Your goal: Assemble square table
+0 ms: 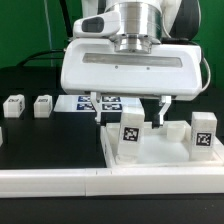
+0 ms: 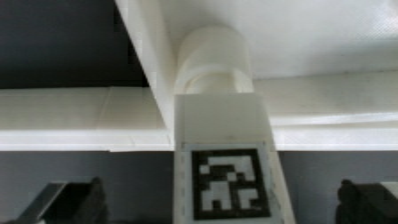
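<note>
One leg block point(image 1: 133, 132) upright between spread pincer point(image 1: 130, 112) jaws.

Behind the upright leg block point(image 1: 133, 131), the marker board point(image 1: 82, 103) is partly covered by the tool point(image 1: 130, 110) above that block, but tags on it show clearly. The square slab point(image 1: 165, 157) under the block runs off the exterior view's right edge. In the wrist view the block is cut by the picture's edge, its tag point(image 2: 222, 183) clear, and the fingertips point(image 2: 71, 200) either side of it show only as dark corners.
</note>
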`<state>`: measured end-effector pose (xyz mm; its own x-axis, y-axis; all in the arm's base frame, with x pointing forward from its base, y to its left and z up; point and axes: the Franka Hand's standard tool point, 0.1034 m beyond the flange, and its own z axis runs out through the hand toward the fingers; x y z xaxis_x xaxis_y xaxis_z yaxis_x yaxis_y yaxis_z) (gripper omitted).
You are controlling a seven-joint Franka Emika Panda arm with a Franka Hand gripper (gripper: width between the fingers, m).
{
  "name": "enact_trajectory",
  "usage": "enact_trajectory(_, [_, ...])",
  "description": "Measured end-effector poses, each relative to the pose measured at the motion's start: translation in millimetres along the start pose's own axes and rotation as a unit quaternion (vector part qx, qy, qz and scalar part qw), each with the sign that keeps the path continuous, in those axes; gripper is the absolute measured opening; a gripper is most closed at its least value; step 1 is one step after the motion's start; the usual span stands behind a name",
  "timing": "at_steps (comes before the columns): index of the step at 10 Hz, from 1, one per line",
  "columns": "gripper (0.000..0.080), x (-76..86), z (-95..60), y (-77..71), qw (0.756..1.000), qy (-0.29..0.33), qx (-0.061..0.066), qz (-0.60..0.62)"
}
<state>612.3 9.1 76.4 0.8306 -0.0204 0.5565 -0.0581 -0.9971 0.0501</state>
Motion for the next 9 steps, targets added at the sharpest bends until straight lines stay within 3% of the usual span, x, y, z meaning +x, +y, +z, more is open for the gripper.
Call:
enact_trajectory(2, [0.0649,-1.2,0.5,4.6,0.999,-0.034,0.001,0.007])
enact_trajectory(5, [0.0649,17.9,-3.9,12.9,0.995,-0.094,0.006,0.023])
enact_trajectory(7, [0.0649,16.8,-2.8,10.7,0.982,-0.188,0.014,0.030])
enact_trajectory(8, [0.0649,21.0,-2.5,7.3,0.978,-0.205,0.016,0.029])
enact_trajectory(9, [0.0649,15.0,-1.9,4.3,0.970,-0.240,0.018,0.028])
